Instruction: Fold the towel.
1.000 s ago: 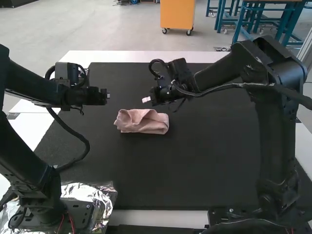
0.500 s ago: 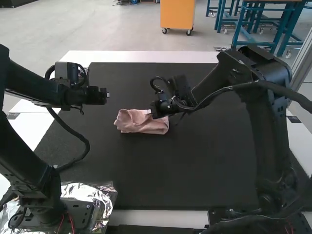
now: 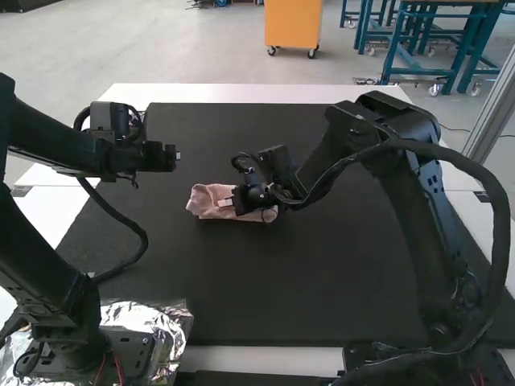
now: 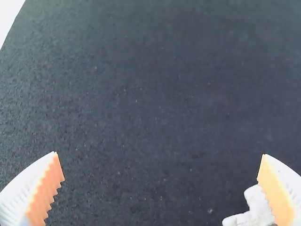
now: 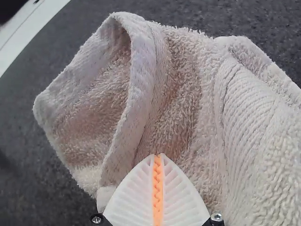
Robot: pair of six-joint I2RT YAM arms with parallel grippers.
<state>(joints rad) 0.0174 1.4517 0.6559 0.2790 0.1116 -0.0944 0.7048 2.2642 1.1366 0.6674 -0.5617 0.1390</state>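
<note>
Pink and bunched into a small bundle, the towel (image 3: 201,203) lies on the dark mat. My right gripper (image 3: 222,203) is over its middle. In the right wrist view the towel (image 5: 188,89) shows a raised, curled fold and rumpled layers; the right gripper (image 5: 158,155) is shut there, its pads pressed together in front of the cloth. My left gripper (image 3: 178,158) stands back and to the left of the towel. The left gripper (image 4: 160,154) is open wide in its wrist view, with a bit of the towel (image 4: 256,207) beside one finger.
The dark mat (image 3: 282,289) covers most of the white table (image 3: 241,94). Crumpled foil (image 3: 169,322) lies by the left arm's base. The right arm reaches over the mat's right half.
My right gripper has come forward and slightly left, from behind the towel to over it. The towel has shifted very slightly. The left arm has stayed still.
</note>
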